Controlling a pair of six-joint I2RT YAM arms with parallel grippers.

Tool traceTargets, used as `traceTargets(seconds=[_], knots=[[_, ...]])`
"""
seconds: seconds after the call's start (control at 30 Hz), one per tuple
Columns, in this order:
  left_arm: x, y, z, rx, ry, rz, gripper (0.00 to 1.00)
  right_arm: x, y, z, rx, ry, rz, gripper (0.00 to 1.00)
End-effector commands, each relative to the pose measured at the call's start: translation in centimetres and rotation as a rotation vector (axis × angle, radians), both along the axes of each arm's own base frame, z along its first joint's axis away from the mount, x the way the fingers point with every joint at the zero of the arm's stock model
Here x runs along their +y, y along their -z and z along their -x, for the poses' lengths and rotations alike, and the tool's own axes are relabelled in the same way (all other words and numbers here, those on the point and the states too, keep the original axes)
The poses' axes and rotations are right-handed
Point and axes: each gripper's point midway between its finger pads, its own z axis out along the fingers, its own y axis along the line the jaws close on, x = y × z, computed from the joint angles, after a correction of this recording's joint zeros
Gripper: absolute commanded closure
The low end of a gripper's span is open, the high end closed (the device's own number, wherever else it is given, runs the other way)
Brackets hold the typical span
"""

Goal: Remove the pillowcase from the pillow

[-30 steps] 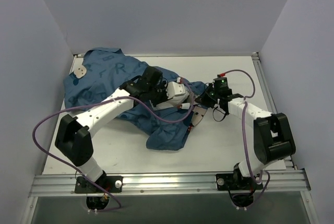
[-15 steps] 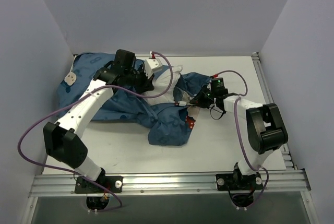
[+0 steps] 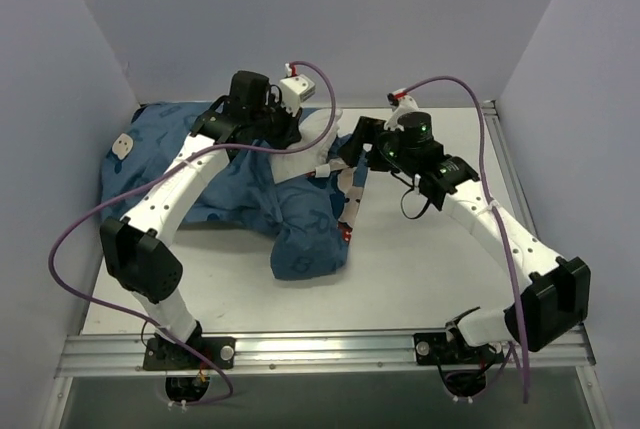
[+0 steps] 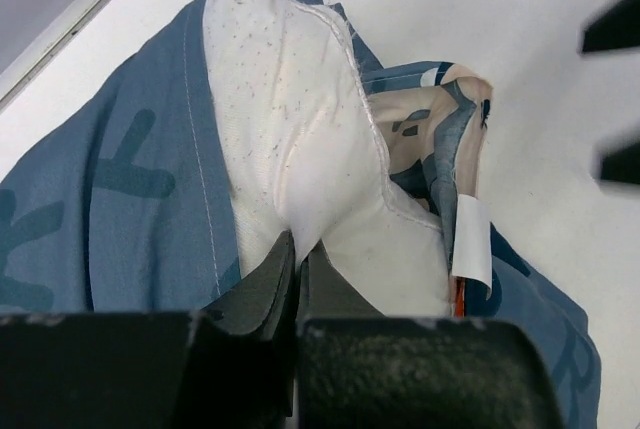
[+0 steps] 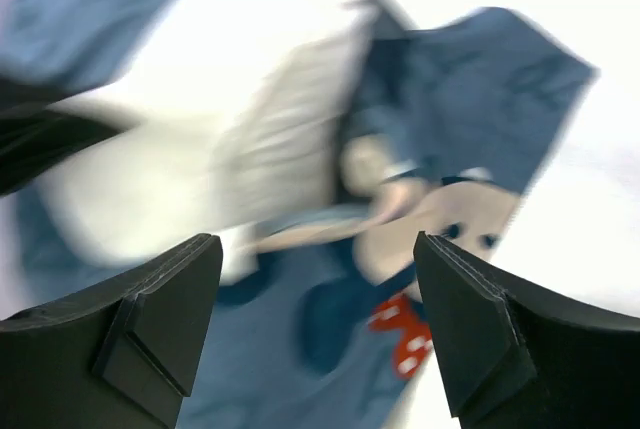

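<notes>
- Two arms reached toward 12 o'clock over the surface (image 3: 430,279), their wrists close together at the far middle.
- The left pincer (image 4: 298,249) was pressed together on a fold of the pillow (image 4: 290,139), pinching the white speckled cloth just inside its stitched edge.
- From above, the pillow showed as a white corner sticking out of the pillowcase (image 3: 220,184), at about 12 o'clock from the surface's centre. How much of the pillow lay inside the blue fabric could not be told.
- The pillowcase lay crumpled from 9 o'clock across to the centre, with one flap trailing down toward 6 o'clock.
- The right pincer (image 5: 312,249) was spread wide, with nothing between its fingers. It hung at 3 o'clock of the pillow's exposed corner, just beside it.
- The right wrist view was blurred. A beige mouse face (image 5: 450,214) and a red dotted bow (image 5: 405,334) on the pillowcase sat toward 4 and 5 o'clock in it.
- A small white label (image 4: 470,239) hung at 3 o'clock in the left wrist view, beside the pillow's edge.
</notes>
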Motion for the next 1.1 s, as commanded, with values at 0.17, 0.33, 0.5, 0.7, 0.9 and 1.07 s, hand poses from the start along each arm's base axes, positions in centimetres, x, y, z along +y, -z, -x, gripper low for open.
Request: traceTargets(seconds=[0.17,0.33,0.5,0.7,0.9,1.07], knots=[[-1.9,-4.9,-2.7,-0.136,-0.056,0.067,0.98,7.6,1.2,4.8,0.047,-0.124,-0.023,0.18],[-2.5,-5.1,-2.4,-0.117,-0.05,0.091,0.98,8.6,2.1,2.5,0.074,-0.07,0.01,0.19],[-1.3,-5.8,-4.2,-0.176,-0.137,0.056,0.98,7.0,6.4,2.1,0.156,0.021,0.102,0.41],[2.2,-8.4,-8.6,-0.295,-0.33,0.0,0.98,5.5,10.4,6.0,0.252,-0.011,0.104,0.73],[3.2,-10.4,-9.6,-0.331,-0.365,0.016,0.98,3.1,14.2,9.6,0.338,-0.004,0.151,0.94],[4.2,-11.9,-9.9,-0.353,-0.399,0.034,0.98,2.5,16.1,10.9,0.371,-0.013,0.158,1.0]])
